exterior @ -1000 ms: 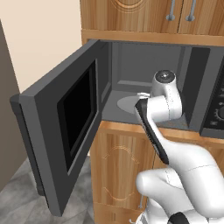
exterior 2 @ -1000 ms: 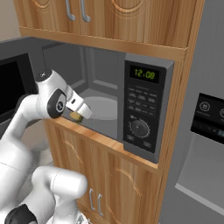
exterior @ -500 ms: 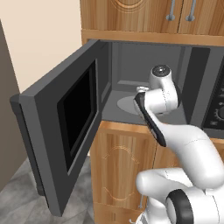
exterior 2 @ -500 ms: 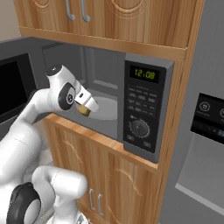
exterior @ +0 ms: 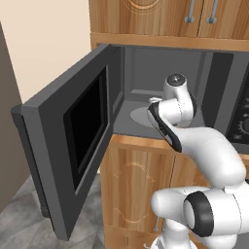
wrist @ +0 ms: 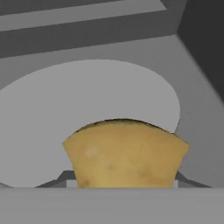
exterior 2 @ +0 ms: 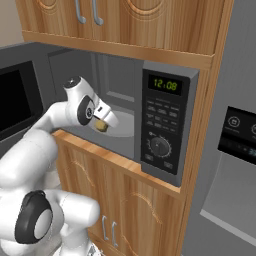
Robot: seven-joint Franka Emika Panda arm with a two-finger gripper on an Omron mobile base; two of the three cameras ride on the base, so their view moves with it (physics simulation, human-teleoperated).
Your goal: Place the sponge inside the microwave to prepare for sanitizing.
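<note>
Claw [exterior 2: 103, 123] is holding the sponge [exterior 2: 101, 125] between its fingertips, jaws partly closed on it. In the right base view the sponge is showing as a small yellow-olive block at the tip of the hand, just past the front edge of the microwave [exterior 2: 165, 125] opening. In the hand view the sponge [wrist: 125, 154] is sitting low in the picture, yellow-tan with a darker upper edge, and hiding most of both fingertips.

Beyond the sponge, the round light grey turntable plate [wrist: 87, 113] is lying flat on the cavity floor. The sponge is hanging over the plate's near edge; I cannot tell whether it is touching the plate. In the left base view the plate [exterior: 141, 115] is showing to the left of the wrist, and the claw itself is showing at the wrist's left edge.

The microwave [exterior: 160, 73] cavity is standing open. Its door [exterior: 73, 141] is swinging out to the left and toward the near side, black window facing inward. To the right of the cavity, the control panel [exterior 2: 161, 130] is showing green digits [exterior 2: 165, 84], rows of buttons and a round knob [exterior 2: 159, 146].

Wooden cabinets [exterior 2: 125, 20] are sitting above the microwave, and a wooden cabinet front [exterior: 136, 180] is below it. A grey appliance [exterior 2: 235, 150] with a dark panel is standing far to the right.
</note>
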